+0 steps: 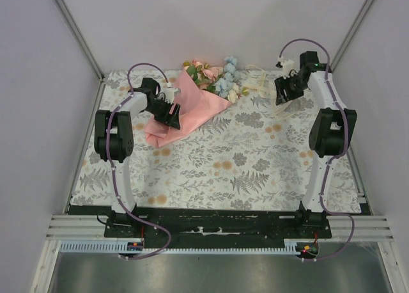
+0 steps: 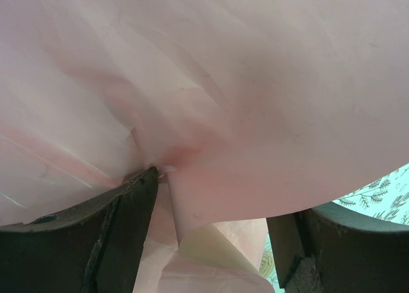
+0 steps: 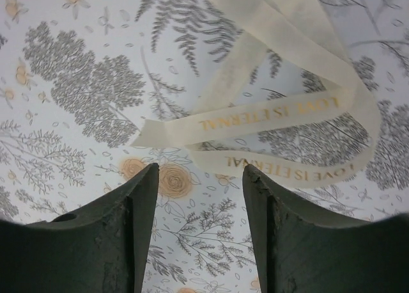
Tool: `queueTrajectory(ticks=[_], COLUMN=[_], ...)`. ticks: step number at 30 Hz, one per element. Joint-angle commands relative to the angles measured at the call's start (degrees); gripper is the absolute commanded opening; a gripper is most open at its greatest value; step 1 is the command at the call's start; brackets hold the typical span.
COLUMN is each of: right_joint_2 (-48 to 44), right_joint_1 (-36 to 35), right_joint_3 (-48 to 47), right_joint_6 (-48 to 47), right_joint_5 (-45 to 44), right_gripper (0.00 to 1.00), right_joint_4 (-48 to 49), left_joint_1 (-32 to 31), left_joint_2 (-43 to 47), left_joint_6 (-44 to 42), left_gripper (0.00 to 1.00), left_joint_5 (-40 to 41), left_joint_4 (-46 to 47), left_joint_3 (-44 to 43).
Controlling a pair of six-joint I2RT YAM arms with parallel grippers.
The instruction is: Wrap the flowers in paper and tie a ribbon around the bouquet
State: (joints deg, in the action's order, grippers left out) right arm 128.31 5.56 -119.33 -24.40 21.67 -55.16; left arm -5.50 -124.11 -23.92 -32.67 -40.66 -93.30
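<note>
Tablecloth (image 1: 243, 171): one, leaf-printed, under everything.
Paper (image 1: 192, 110): one pink sheet rolled around the stems, far left.
Flowers (image 1: 217, 79): one bunch poking from the paper's far end.
Ribbon (image 3: 281, 114): one cream strip, far right; we read "LOVE IS ETERNAL" twice.
Left pincer (image 2: 220, 197): open, straddling the paper.
Right pincer (image 3: 201, 171): open, empty, ribbon just past its tips.

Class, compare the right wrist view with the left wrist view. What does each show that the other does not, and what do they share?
Only the right wrist view shows the cream ribbon, printed LOVE IS ETERNAL, lying looped ahead of the right gripper, whose jaws stand open and empty. Only the left wrist view shows the pink paper, creased, filling the frame between the left gripper's jaws. Both show the floral tablecloth and dark jaws along the bottom edge.
</note>
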Motion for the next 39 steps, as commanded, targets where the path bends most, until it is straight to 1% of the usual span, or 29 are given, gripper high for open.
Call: queueTrajectory(ticks=[1,4,5,7,11,14,16,18,19,23,26,28,29,30,31,32,34,36,39], right_joint_2=[-2.36,-3.42,-3.59,-3.51,-1.75,-0.43,0.36,0.8,0.8,0.01,0.1,0.36,0.36,0.53,0.71,0.97,1.24,1.15,-0.69], right_joint_1=[-3.8,-5.21,-7.3,-8.46,-10.22,-10.48,-10.83,-10.92,-10.92,-10.92,-11.1,-11.1,-11.1,-11.1,-11.01,-11.01,-11.1,-11.01,-10.92], right_joint_3=[4.45,8.31,9.37,10.51,10.78,10.78,10.96,11.31,11.66,12.28,12.28,12.54,12.89,13.07,12.89,12.54,11.58,11.4,12.71], right_joint_6=[-11.09,-17.33,-19.26,-22.16,-24.72,-25.78,-27.09,-28.33,-28.68,-28.77,-28.68,-28.59,-28.77,-28.94,-28.77,-28.51,-27.98,-27.89,-27.89], right_joint_5=[0.13,-2.5,-3.56,-4.79,-8.04,-10.24,-12.43,-13.49,-13.58,-11.75,-11.21,-11.39,-11.56,-11.65,-11.74,-12.0,-12.7,-12.88,-12.36], right_gripper=[0.64,0.65,0.65,0.66,0.66,0.62,0.55,0.53,0.54,0.64,0.64,0.62,0.59,0.53,0.46,0.34,0.19,0.01,0.0], right_joint_4=[-0.05,3.73,4.96,6.37,8.13,10.06,10.42,10.42,10.42,9.81,8.67,8.14,8.13,8.22,8.31,8.31,8.22,7.7,7.7], left_joint_1=[0.84,0.75,0.84,0.84,0.75,0.75,0.84,0.84,0.84,0.84,0.84,0.84,0.75,0.75,0.84,0.75,0.75,0.75,0.75], left_joint_2=[-3.77,-3.94,-3.94,-4.12,-4.21,-4.12,-4.12,-4.29,-4.21,-4.21,-4.38,-4.47,-4.47,-4.47,-4.56,-4.47,-4.56,-4.47,-4.29], left_joint_6=[-3.5,-3.68,-3.68,-3.59,-3.24,-3.32,-3.41,-3.5,-3.5,-3.59,-3.5,-3.59,-3.67,-3.59,-3.67,-3.59,-3.67,-3.59,-3.59], left_gripper=[0.77,0.77,0.77,0.77,0.77,0.77,0.77,0.77,0.77,0.77,0.77,0.77,0.77,0.77,0.77,0.77,0.77,0.77,0.77], left_joint_5=[6.47,6.65,6.56,6.47,6.39,6.47,6.47,6.47,6.56,6.39,6.21,6.39,6.3,6.39,6.3,6.39,6.3,6.21,6.12], left_joint_4=[-0.03,-0.12,-0.12,-0.12,-0.12,-0.12,-0.12,-0.12,-0.2,-0.12,-0.12,-0.12,-0.12,-0.12,-0.2,-0.12,-0.12,-0.2,-0.29], left_joint_3=[0.04,0.22,0.31,0.31,0.22,0.13,-0.04,-0.13,-0.13,-0.13,-0.31,-0.48,-0.48,-0.66,-0.57,-0.57,-0.57,-0.4,-0.05])
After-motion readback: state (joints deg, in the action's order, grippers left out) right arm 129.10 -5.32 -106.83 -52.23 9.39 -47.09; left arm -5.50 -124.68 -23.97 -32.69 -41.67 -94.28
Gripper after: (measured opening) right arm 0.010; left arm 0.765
